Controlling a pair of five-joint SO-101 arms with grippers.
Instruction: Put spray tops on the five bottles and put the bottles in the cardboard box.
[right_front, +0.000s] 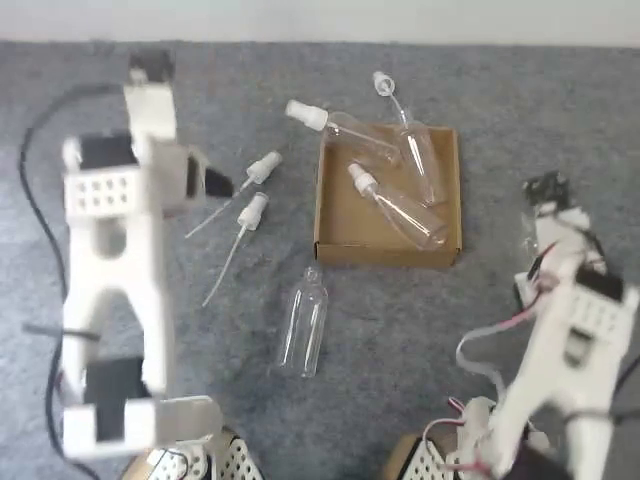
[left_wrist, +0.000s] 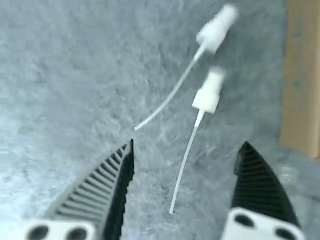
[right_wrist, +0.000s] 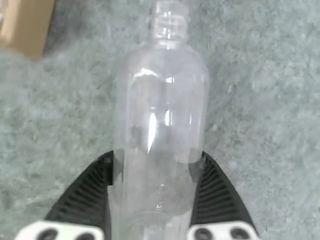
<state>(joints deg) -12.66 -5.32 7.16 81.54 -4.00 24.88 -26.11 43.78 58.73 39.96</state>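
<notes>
Three clear bottles with spray tops lie in the cardboard box (right_front: 385, 254): one (right_front: 400, 212) in the middle, one (right_front: 418, 155) at the back, one (right_front: 352, 133) across the back left rim. An uncapped bottle (right_front: 303, 322) lies on the carpet in front of the box. Two loose spray tops (right_front: 262, 167) (right_front: 252, 210) lie left of the box. My left gripper (left_wrist: 188, 145) is open well above these tops (left_wrist: 217, 31) (left_wrist: 207, 92). My right gripper (right_wrist: 156, 157), right of the box (right_wrist: 25, 22), is shut on another uncapped bottle (right_wrist: 160, 100).
Grey carpet covers the table. The left arm's white body (right_front: 110, 260) stands tall at the left; the right arm (right_front: 570, 340) with its loose wires is at the lower right. The box edge (left_wrist: 300, 75) is close to the spray tops.
</notes>
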